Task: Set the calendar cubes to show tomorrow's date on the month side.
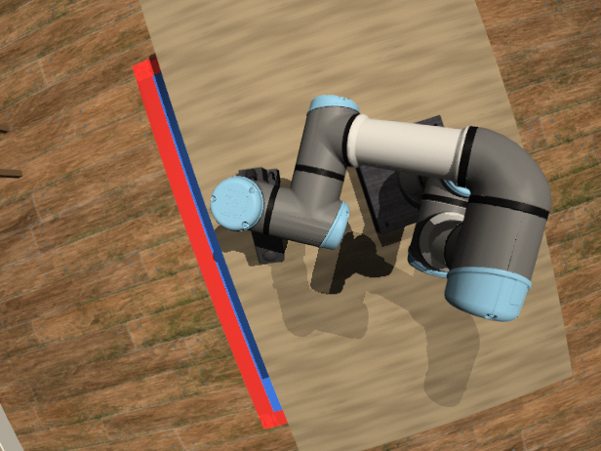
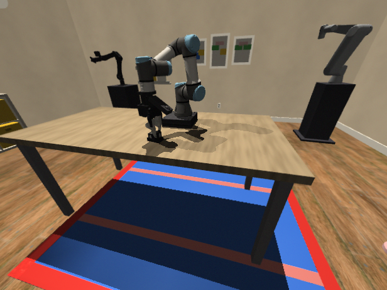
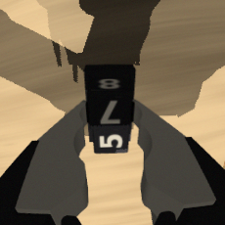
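Observation:
My gripper (image 3: pixel 109 102) (image 2: pixel 156 135) is shut on a black cube (image 3: pixel 110 95) that shows a grey 7, upside down in the wrist view, and a grey 8 beyond it. A second black cube (image 3: pixel 102 142) shows just below it in the wrist view, partly hidden by the held cube. Its white 5 lies on its side in that view. A low dark shape at the fingertips in the exterior camera looks like the calendar tray (image 2: pixel 154 140); its details are too small to tell. The month's name is not visible. In the top view the arm hides the cubes and the tray.
The fingertips are low over the wooden table (image 1: pixel 341 49) (image 2: pixel 94 125), near its long edge above the red and blue mat (image 1: pixel 195 220) (image 2: pixel 157 257). The arm's dark base (image 1: pixel 385 200) (image 2: pixel 180 120) stands behind the gripper. Arm shadows fall across the table.

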Available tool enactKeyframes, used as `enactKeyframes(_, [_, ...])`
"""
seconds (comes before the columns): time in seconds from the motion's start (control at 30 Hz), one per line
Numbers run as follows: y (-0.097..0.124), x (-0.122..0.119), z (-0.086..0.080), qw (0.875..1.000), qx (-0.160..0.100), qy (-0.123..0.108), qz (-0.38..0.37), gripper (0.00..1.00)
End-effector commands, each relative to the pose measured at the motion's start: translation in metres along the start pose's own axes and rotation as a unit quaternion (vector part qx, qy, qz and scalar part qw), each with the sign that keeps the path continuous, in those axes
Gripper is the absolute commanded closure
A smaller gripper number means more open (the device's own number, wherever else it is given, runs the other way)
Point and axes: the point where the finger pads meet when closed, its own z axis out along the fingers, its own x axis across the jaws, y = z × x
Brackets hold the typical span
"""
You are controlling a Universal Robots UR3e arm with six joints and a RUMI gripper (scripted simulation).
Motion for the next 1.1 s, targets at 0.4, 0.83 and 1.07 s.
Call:
enactKeyframes(0.4, [0.0007, 0.0016, -0.0002, 1.000, -0.001, 0.003, 0.000, 0.89])
enactKeyframes(0.83, [0.0007, 0.0015, 0.0005, 1.000, -0.001, 0.003, 0.000, 0.89])
enactKeyframes(1.07, [0.0006, 0.0012, 0.0030, 1.000, 0.000, 0.002, 0.000, 0.89])
